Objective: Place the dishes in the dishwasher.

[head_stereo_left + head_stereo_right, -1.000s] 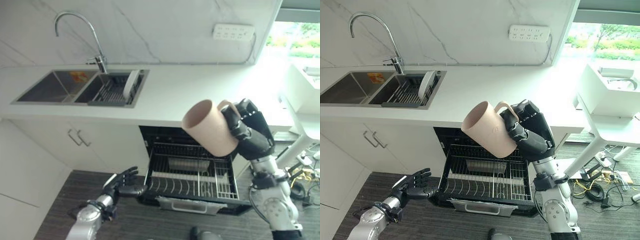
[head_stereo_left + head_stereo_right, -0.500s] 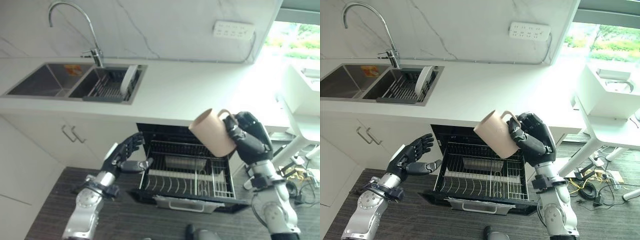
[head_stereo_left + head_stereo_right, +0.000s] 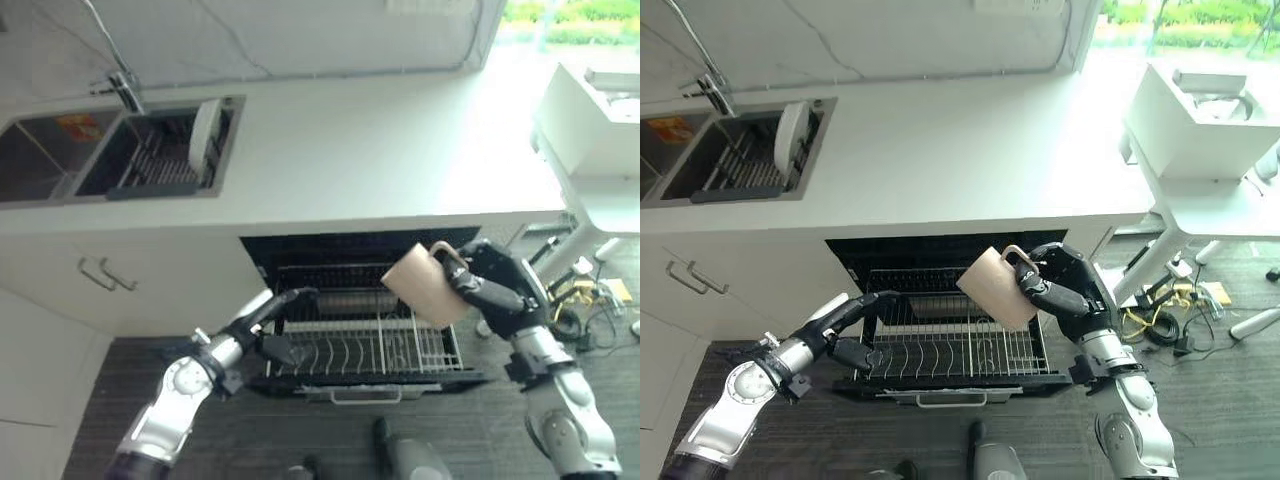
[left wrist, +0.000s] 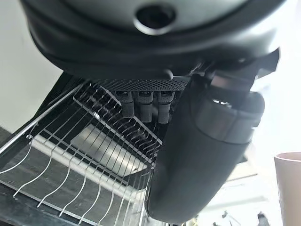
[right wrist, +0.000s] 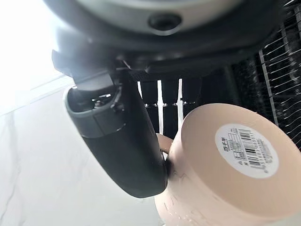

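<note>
Across the top, the white desk (image 3: 380, 150), with a sink (image 3: 100, 170) set in at its left end and a plate (image 3: 205, 128) upright inside. Below the desk's edge, the open dishwasher (image 3: 855, 255), its wire rack (image 3: 960, 350) pulled out over the floor. Above the rack's right part, in the air and tilted: the beige mug (image 3: 425, 285), gripped at the handle by the curled fingers of the right robot hand (image 3: 495, 295). At the rack's left front corner, the left robot hand (image 3: 275, 310), fingers straight and loose, holding nothing.

Likely trouble from here:
- Catches the mug's rim on the upright wires if lowered at this tilt.
- Swings or slips round the handle — a narrow hold for a heavy body.
- Lands askew between the prongs and topples on release.
- Shifts the rack inward, with any push from the left robot hand during the descent, and so misses the chosen slot.
</note>
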Controlling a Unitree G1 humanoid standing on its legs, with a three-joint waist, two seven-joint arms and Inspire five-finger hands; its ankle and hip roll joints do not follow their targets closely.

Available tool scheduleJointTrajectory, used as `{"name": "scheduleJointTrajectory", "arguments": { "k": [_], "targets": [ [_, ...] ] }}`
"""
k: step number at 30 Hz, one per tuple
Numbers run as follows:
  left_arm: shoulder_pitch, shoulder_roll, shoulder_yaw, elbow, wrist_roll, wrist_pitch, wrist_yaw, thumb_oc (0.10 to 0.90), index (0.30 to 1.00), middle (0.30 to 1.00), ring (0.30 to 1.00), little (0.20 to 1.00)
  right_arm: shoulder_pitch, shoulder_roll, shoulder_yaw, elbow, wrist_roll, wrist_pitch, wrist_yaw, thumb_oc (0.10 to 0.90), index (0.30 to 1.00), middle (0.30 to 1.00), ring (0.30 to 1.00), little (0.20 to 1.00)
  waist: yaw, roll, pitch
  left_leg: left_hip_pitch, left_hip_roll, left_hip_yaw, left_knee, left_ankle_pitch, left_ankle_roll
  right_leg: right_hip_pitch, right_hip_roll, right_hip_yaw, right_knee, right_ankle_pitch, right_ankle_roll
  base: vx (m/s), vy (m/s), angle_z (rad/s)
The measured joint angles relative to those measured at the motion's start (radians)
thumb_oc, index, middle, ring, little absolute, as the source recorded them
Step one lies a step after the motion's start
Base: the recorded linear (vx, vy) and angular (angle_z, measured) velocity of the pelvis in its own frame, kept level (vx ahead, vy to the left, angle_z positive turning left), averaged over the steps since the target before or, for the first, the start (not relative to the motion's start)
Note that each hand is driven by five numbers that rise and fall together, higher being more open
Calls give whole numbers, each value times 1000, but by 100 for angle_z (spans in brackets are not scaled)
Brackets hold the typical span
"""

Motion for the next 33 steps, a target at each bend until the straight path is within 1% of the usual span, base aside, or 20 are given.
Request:
{"name": "scheduleJointTrajectory", "arguments": {
  "k": [3, 5, 7, 8, 9, 11, 13, 14, 15, 16, 17, 18, 19, 20, 22, 24, 26, 29, 33],
  "targets": [
    [-108, 15, -59, 26, 33, 13, 6, 800, 900, 900, 900, 900, -78, -38, 29, 6, 0, -2, -23, 400, 300, 300, 300, 300, 0, 2, 54, -59, -1, 9, 19, 9, 11, -38, 1, 12, -31, 46, 2, -223, 13, -12],
    [-194, 65, -119, 63, 38, 31, 7, 800, 900, 900, 900, 900, -153, -55, 65, 8, 0, -4, -31, 400, 300, 300, 300, 300, -2, -2, 96, -93, -1, 23, 31, 16, 18, -62, 0, 21, -52, 76, 4, -217, 35, -14],
    [-248, 70, -144, 107, 60, 43, 14, 800, 900, 900, 900, 900, -193, -59, 83, 9, 0, -11, -37, 400, 300, 300, 300, 300, -4, 1, 125, -118, -2, 24, 43, 18, 22, -76, -1, 24, -65, 91, 4, -131, 37, -3],
    [-271, 71, -157, 131, 68, 54, 24, 800, 900, 900, 900, 900, -213, -60, 94, 13, 0, -14, -42, 400, 300, 300, 300, 300, -5, 1, 142, -124, -2, 24, 47, 20, 23, -78, -2, 25, -71, 90, 11, -54, 22, 0],
    [-278, 70, -162, 152, 68, 73, 25, 800, 900, 900, 900, 900, -227, -60, 108, 31, 0, -16, -42, 400, 300, 300, 300, 300, -8, -3, 152, -125, -1, 23, 48, 21, 22, -78, -2, 25, -73, 90, 11, 0, 0, 0],
    [-274, 70, -171, 176, 67, 92, 25, 800, 900, 900, 900, 900, -227, -63, 113, 52, 0, -16, -52, 400, 300, 300, 300, 300, -11, -4, 152, -124, -1, 23, 41, 21, 22, -77, -1, 23, -80, 89, 11, 0, 0, 0],
    [-273, 67, -173, 175, 65, 123, 16, 800, 900, 900, 900, 900, -224, -64, 113, 53, -1, -16, -56, 400, 300, 300, 300, 300, -11, -5, 153, -107, -2, 24, 27, 23, 21, -65, 1, 22, -80, 96, 1, 0, 0, 0],
    [-273, 66, -173, 175, 65, 127, 11, 800, 900, 900, 900, 900, -225, -64, 113, 53, -2, -16, -57, 400, 300, 300, 300, 300, -11, -5, 153, -104, -2, 24, 25, 23, 21, -62, 1, 22, -80, 96, 1, 0, 0, 0],
    [-274, 64, -173, 174, 64, 143, -13, 800, 900, 900, 900, 900, -225, -66, 113, 52, -6, -16, -59, 400, 300, 300, 300, 300, -11, -5, 153, -95, -3, 25, 17, 24, 20, -55, 2, 23, -81, 96, 1, 0, 0, 0],
    [-300, 65, -174, 169, 62, 225, -152, 800, 900, 900, 900, 900, -227, -96, 113, 51, -37, -16, -69, 400, 300, 300, 300, 300, -10, -5, 153, -85, -4, 23, 10, 24, 20, -45, 2, 20, -88, 96, 1, 0, 0, 0],
    [-304, 65, -173, 164, 60, 243, -182, 800, 900, 900, 900, 900, -227, -103, 113, 51, -37, -16, -74, 400, 300, 300, 300, 300, -10, -5, 153, -82, -5, 24, 6, 24, 20, -42, 2, 21, -89, 96, 1, 6, 37, 2],
    [-306, 66, -169, 146, 60, 288, -249, 800, 900, 900, 900, 900, -228, -110, 113, 51, -37, -15, -78, 400, 300, 300, 300, 300, -8, -5, 153, -77, -6, 24, 2, 24, 20, -39, 1, 21, -91, 96, 1, 9, 39, -2],
    [-309, 72, -175, 127, 60, 341, -348, 800, 900, 900, 900, 900, -231, -124, 113, 51, -37, -12, -81, 400, 300, 300, 300, 300, -10, -5, 153, -76, -7, 26, 0, 24, 20, -38, 1, 22, -91, 96, 1, 12, 35, -1],
    [-309, 75, -180, 123, 50, 379, -430, 800, 900, 900, 900, 900, -235, -137, 113, 52, -37, -9, -92, 400, 300, 300, 300, 300, -13, -5, 152, -75, -8, 25, -1, 24, 20, -38, 0, 23, -91, 96, 1, 0, 0, 0],
    [-322, 80, -182, 123, 33, 412, -482, 800, 900, 900, 900, 900, -244, -153, 113, 52, -39, 7, -112, 400, 300, 300, 300, 300, -15, -5, 152, -75, -8, 25, 0, 24, 20, -38, 0, 23, -91, 96, 1, 4, 16, 0],
    [-357, 87, -194, 129, 35, 471, -532, 800, 900, 900, 900, 900, -255, -167, 114, 58, -40, 23, -139, 400, 300, 300, 300, 300, -23, -6, 152, -76, -8, 25, 0, 24, 20, -38, 0, 24, -91, 96, 1, 0, 16, 0],
    [-380, 96, -190, 128, 35, 505, -590, 800, 900, 900, 900, 900, -264, -181, 114, 87, -42, 38, -165, 400, 300, 300, 300, 300, -31, -6, 152, -75, -9, 25, -2, 24, 20, -38, 0, 24, -91, 96, 1, 0, 0, 0],
    [-415, 130, -181, 92, 35, 543, -704, 800, 900, 900, 900, 900, -270, -205, 115, 147, -91, 75, -210, 400, 300, 300, 300, 300, -42, -5, 151, -74, -9, 27, -4, 23, 20, -38, 0, 26, -91, 96, 1, -4, 11, -1],
    [-445, 144, -182, 99, 48, 553, -769, 800, 900, 900, 900, 900, -330, -232, 159, 206, -139, 123, -250, 400, 300, 300, 300, 300, -50, -3, 150, -74, -10, 27, -2, 23, 20, -38, -1, 26, -90, 96, 1, 0, 0, 0]
  ]
}}
